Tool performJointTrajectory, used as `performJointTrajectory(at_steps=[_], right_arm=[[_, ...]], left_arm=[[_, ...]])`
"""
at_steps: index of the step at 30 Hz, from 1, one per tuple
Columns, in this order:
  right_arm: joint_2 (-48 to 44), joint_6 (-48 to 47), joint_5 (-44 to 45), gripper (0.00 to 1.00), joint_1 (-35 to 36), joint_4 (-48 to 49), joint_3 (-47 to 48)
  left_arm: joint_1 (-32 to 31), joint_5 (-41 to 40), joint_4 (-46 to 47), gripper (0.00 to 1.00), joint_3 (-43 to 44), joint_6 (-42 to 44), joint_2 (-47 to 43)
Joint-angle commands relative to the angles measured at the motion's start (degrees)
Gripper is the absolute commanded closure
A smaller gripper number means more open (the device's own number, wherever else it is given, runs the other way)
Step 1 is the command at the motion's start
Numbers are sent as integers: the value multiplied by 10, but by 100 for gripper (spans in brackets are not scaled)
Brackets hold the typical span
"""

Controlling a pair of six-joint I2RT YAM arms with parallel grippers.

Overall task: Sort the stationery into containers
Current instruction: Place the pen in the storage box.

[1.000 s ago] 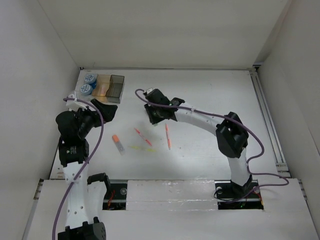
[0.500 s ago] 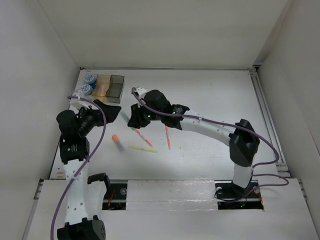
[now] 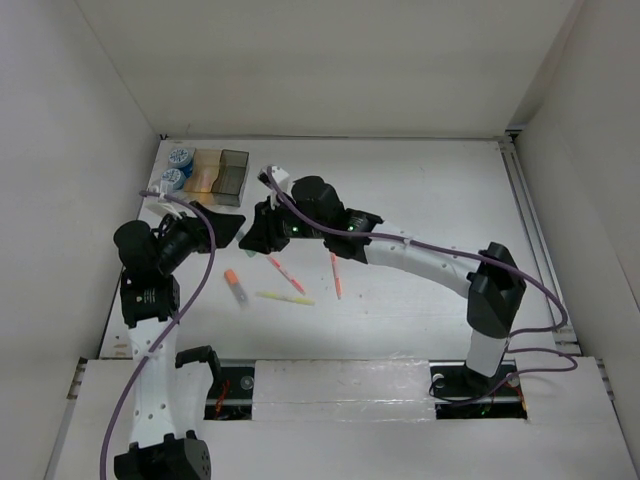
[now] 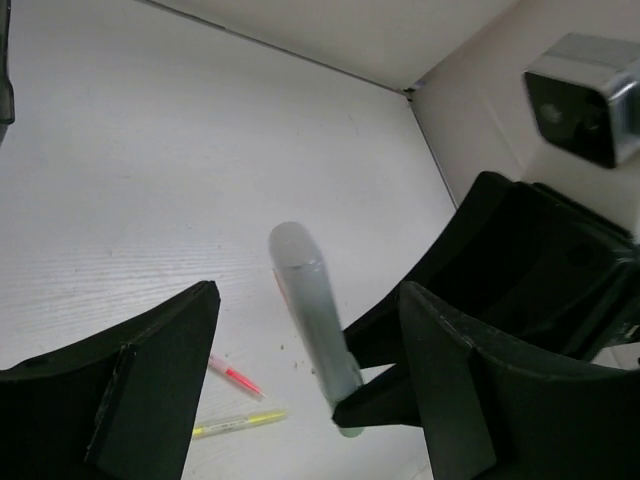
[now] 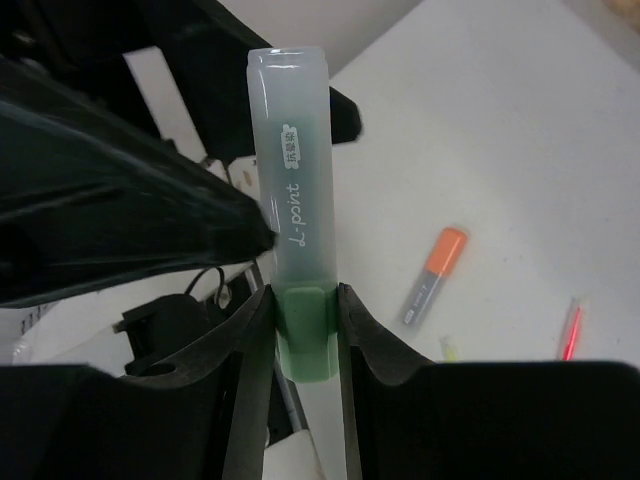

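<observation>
Two grippers had met: the right gripper (image 5: 305, 325), clamped on the green highlighter (image 5: 293, 190), had carried it between the narrowing, still-parted jaws of the left gripper (image 4: 300, 345), likely a handover.

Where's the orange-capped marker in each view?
Top external: orange-capped marker, left of centre.
Left wrist: not in view.
Right wrist: right of centre, right of the green highlighter.
Shared landmark: yellow pen, in all three views.

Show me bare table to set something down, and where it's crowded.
Free: the table's right half, from right arm to right rail; the far strip right of the containers. Crowded: left-centre, where left end effector and right end effector meet beside the marker and pens.
</observation>
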Motion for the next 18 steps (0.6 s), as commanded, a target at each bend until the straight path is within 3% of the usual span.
performJointTrajectory(at_steps=[1, 5, 9, 10, 13, 16, 18], right_arm=[[-43, 9, 0, 100, 9, 83, -2], [-49, 14, -6, 100, 9, 103, -15], [-49, 14, -11, 100, 14, 103, -15], [-49, 14, -11, 100, 14, 103, -15], [-49, 14, -11, 100, 14, 103, -15], [-49, 14, -11, 100, 14, 103, -15], [-49, 9, -18, 69, 14, 103, -15]], left_arm=[[-2, 17, 23, 32, -3, 1, -1], [-2, 17, 23, 44, -3, 1, 4], [-2, 17, 23, 66, 2, 1, 4], [-2, 17, 23, 80, 2, 1, 9], [-2, 8, 16, 97, 13, 1, 9], [-2, -20, 11, 100, 13, 1, 9], [-2, -45, 11, 100, 13, 1, 9]])
